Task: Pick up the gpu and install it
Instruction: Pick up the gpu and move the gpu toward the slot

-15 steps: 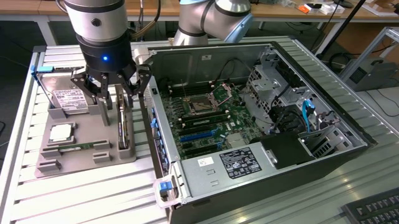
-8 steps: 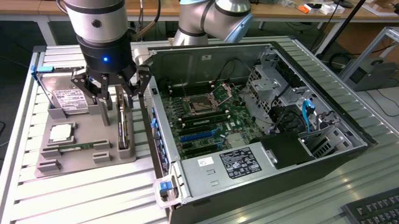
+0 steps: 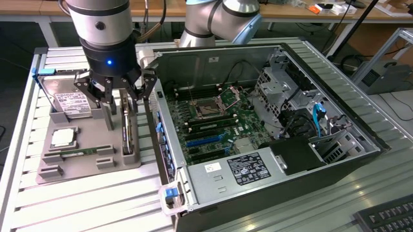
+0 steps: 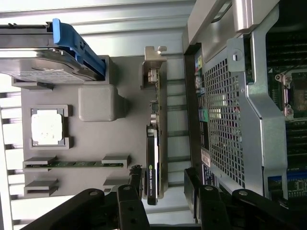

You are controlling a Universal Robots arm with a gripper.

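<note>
The gpu (image 3: 127,135) stands on edge in a slot of the grey holder tray (image 3: 90,166), beside the open computer case (image 3: 335,159). In the wrist view the gpu (image 4: 154,139) shows as a thin dark card with its silver end bracket (image 4: 154,67) at the far end. My gripper (image 3: 127,108) hangs directly over the card, open. Its black fingers (image 4: 136,187) stand on either side of the card's near end, with a gap on the case side, and nothing is gripped. The gripper (image 4: 164,188) is low over the tray.
On the tray lie a hard drive (image 3: 69,102) in a blue-handled carrier (image 4: 72,43), a CPU (image 3: 63,137) and a green RAM stick (image 3: 81,152). The case wall (image 4: 225,120) rises close beside the gpu. Blue card slots (image 3: 203,140) show on the motherboard. A keyboard (image 3: 387,217) lies at the exterior view's lower right.
</note>
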